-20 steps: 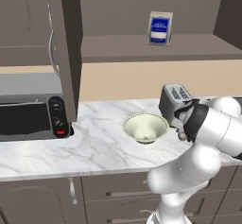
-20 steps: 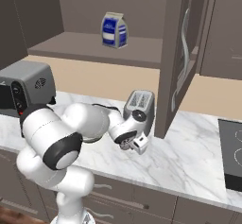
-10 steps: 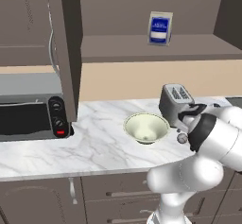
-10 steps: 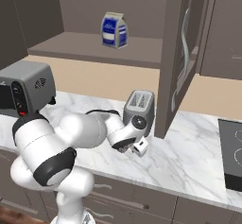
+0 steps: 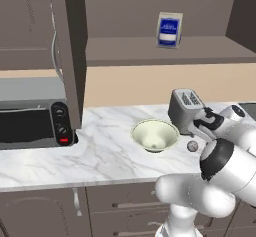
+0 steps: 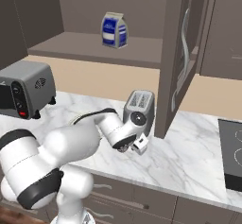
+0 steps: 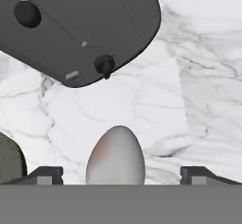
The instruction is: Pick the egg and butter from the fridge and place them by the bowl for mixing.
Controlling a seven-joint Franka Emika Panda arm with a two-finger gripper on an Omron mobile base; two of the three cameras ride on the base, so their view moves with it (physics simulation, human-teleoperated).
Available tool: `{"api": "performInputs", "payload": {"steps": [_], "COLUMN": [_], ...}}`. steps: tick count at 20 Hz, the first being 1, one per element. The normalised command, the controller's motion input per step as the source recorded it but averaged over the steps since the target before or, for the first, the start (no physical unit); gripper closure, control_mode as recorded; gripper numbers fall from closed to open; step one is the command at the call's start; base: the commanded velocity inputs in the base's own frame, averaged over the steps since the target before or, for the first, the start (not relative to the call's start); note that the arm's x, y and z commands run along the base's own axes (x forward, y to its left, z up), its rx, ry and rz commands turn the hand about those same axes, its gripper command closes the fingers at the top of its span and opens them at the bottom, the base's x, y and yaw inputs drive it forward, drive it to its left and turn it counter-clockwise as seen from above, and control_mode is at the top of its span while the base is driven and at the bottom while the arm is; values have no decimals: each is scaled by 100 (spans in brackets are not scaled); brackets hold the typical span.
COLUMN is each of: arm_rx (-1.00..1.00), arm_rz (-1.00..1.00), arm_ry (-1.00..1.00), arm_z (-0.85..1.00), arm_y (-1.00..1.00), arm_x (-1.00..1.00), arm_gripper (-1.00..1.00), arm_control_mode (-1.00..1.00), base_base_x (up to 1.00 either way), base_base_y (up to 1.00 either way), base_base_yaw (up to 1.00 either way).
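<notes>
**Operator:** What has changed in the last second?

**Me:** My arm has folded lower over the front edge of the table, and my end effector (image 7: pixel 121 176) has spread. Its two tips now stand wide apart with a clear gap on each side of the egg (image 7: pixel 116 158), so I am holding nothing.

**Operator:** So where is the egg?

**Me:** It sits on the marble table (image 5: pixel 100 156), between the bowl (image 5: pixel 155 135) and the toaster (image 5: pixel 184 110). In the left base view it is a small pale ball (image 5: pixel 191 145) just beside the bowl's rim, apart from it, in front of the toaster's lower corner. In my hand view the toaster's dark end face shows beyond it.

**Operator:** Is it resting, or could it roll?

**Me:** It looks settled on the marble. I judge it is down, but it is round, so I would lift straight away from it and not brush it with a tip.

**Operator:** How far along are you?

**Me:** About half, by my reading. The egg lies by the bowl, which is what was asked. I see no butter on the table near the bowl, so that part looks left to do: go to the fridge, pick up the stick, and set it down by the bowl as well.

**Operator:** Anything else around?

**Me:** A microwave (image 5: pixel 32 126) at the left end of the table, and a blue and white carton (image 5: pixel 168 30) on the shelf above.
</notes>
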Motion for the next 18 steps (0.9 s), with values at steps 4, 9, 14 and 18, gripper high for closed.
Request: {"api": "performInputs", "payload": {"steps": [4, 9, 14, 18], "arm_rx": [-8, -9, -11, -14], "arm_rz": [0, 0, 3, 5], "arm_ry": [-6, -14, -13, -2], "arm_z": [31, 35, 43, 46], "arm_y": [4, 27, 35, 40], "arm_x": [-42, -33, -35, -35], "arm_gripper": [-100, -100, -100, -100], "arm_control_mode": [-100, -100, -100, -100], "base_base_x": [0, 0, 0, 0], "base_base_y": [0, 0, 0, 0], "base_base_yaw": [0, 0, 0, 0]}}
